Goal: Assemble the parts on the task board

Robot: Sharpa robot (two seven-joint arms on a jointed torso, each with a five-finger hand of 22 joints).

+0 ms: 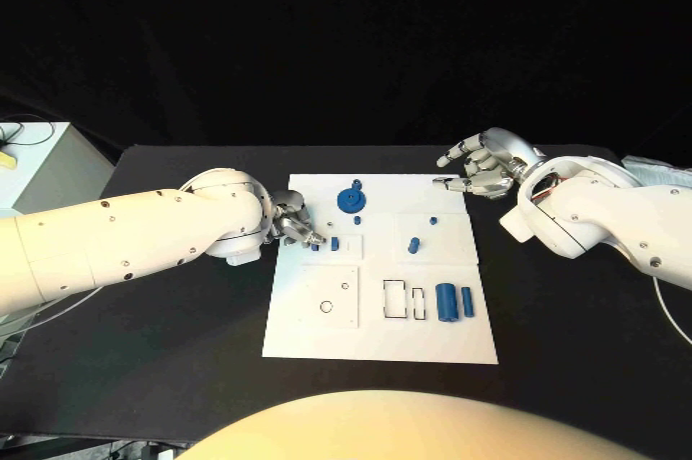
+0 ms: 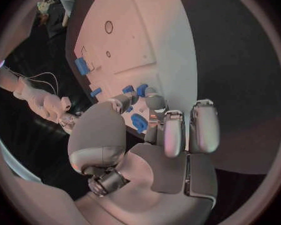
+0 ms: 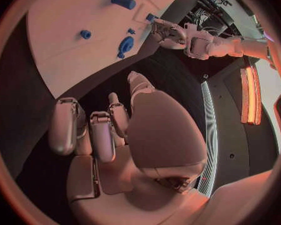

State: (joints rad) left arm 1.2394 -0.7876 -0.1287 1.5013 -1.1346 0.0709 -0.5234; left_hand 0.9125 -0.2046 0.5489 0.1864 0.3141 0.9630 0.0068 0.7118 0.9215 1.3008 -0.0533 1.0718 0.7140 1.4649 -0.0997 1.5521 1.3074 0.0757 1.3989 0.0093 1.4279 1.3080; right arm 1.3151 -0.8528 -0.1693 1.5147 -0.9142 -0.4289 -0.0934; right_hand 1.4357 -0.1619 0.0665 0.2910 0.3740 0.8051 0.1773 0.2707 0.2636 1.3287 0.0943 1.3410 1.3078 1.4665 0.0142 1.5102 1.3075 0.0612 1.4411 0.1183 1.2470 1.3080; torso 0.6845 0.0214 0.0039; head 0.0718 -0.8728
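The white task board (image 1: pixel 378 330) lies mid-table with several blue parts on it. A round blue disc part (image 1: pixel 351 198) sits near its far edge, with a small peg (image 1: pixel 356 220) just in front. Two blue cylinders (image 1: pixel 456 302) lie side by side at the right. My left hand (image 1: pixel 296 223) hovers at the board's left edge. Its fingertips (image 2: pixel 154 102) are right at a small blue part (image 1: pixel 317 246) beside another blue part (image 1: pixel 335 245). A grip on it is not clear. My right hand (image 1: pixel 488 165) hovers over the board's far right corner, fingers apart, holding nothing.
Black outlines of slots (image 1: pixel 402 300) and a small round hole (image 1: pixel 329 306) mark the board's near half. One more blue part (image 1: pixel 414 245) lies mid-board. A pale box (image 1: pixel 43 165) stands off the table's far left corner.
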